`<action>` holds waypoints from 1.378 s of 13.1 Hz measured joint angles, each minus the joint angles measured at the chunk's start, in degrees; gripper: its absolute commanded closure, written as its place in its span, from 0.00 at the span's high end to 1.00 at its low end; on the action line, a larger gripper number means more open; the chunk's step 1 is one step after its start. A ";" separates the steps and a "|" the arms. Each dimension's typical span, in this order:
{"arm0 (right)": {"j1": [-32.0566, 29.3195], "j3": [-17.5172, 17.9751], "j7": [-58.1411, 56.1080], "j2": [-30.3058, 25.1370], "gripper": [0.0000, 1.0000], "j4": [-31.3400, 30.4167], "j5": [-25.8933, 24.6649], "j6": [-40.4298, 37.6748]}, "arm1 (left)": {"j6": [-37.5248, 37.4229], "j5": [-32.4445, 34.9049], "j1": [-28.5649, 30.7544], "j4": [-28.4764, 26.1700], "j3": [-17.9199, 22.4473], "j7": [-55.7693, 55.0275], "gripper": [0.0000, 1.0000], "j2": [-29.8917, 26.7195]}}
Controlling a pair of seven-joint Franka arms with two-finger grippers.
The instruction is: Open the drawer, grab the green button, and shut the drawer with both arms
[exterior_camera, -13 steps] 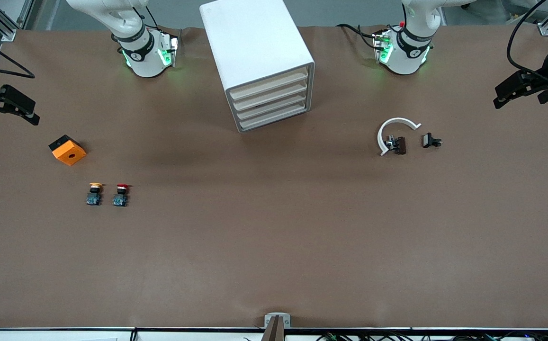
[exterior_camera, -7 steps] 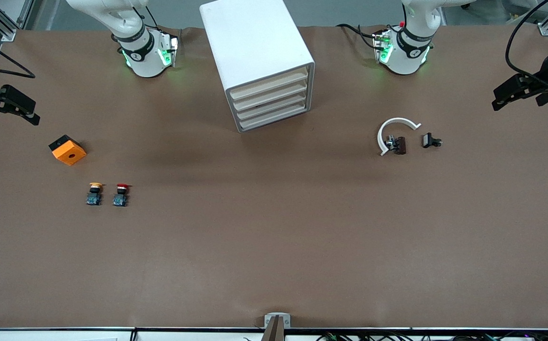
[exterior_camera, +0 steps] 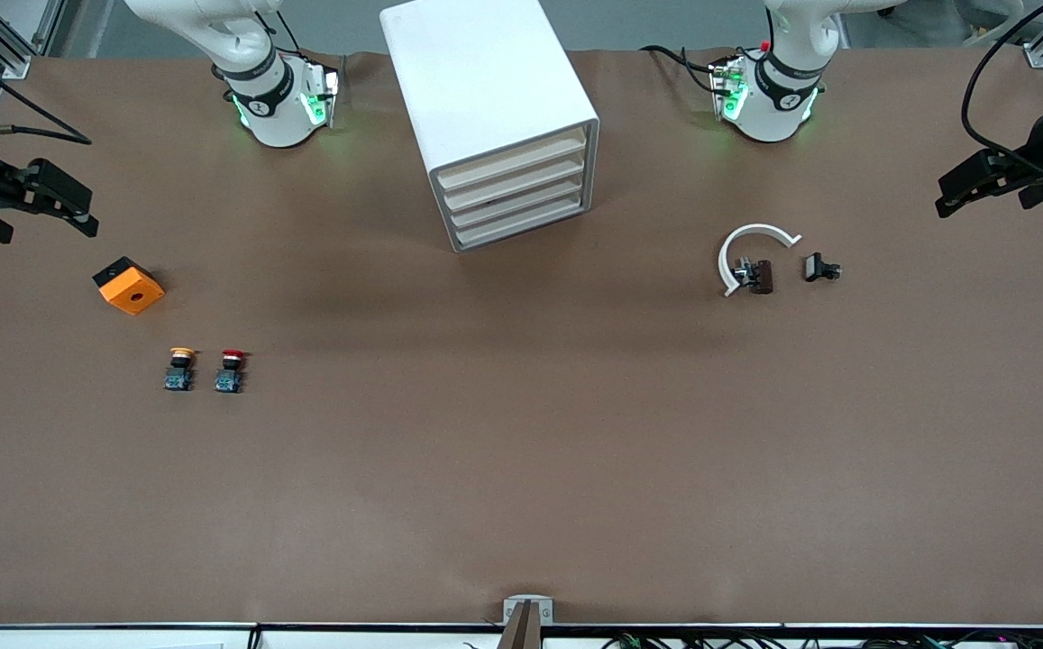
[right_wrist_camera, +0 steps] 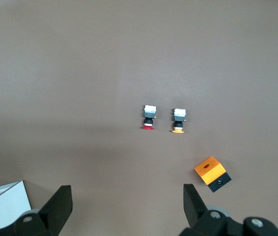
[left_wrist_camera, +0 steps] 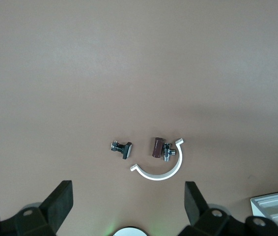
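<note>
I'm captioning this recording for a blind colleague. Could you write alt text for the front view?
A white drawer cabinet stands shut on a brown table between two robot arms, whose open grippers, left gripper and right gripper, hang at the table's ends. An orange block, a yellow-capped button and a red-capped button lie toward the right arm's end.

We count one drawer cabinet [exterior_camera: 494, 117], four drawers, two push buttons [exterior_camera: 179, 370], one orange block [exterior_camera: 128, 286], one white clip [exterior_camera: 749, 249], and seemingly two small dark fittings [exterior_camera: 821, 268].
</note>
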 measured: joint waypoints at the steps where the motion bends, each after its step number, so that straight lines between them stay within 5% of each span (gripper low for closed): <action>1: 0.20 0.02 0.00 0.01 1.00 0.00 0.00 0.00 | 0.00 0.00 0.01 0.20 0.01 0.00 1.00 0.07; 9: 1.21 0.06 0.00 0.67 1.00 0.02 0.00 0.05 | -1.01 0.00 1.65 0.47 0.77 -0.45 1.00 1.46; 18: 3.36 0.18 0.00 0.87 1.00 0.23 0.00 0.06 | 6.53 0.00 -0.36 7.75 -0.03 -33.27 1.00 23.05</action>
